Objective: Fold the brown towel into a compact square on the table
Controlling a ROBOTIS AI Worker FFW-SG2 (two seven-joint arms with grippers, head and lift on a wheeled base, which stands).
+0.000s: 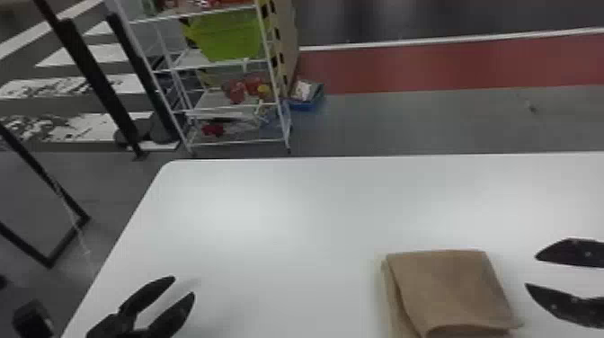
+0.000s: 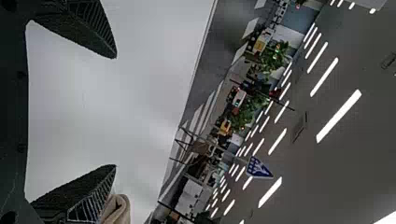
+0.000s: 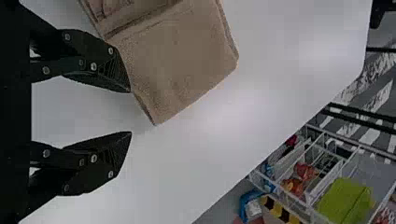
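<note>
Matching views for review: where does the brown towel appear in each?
Head view: brown towel, lower right, cut by the bottom edge.
Left wrist view: a small part, past one finger of the left tool.
Right wrist view: partly behind one finger of the right tool.
Shared landmark: white table.

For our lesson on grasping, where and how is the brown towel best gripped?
Probably by the right edge of the brown towel, from the robot's right, pinching the stacked layers: that edge is fairly straight, and the open right gripper is beside it.
</note>
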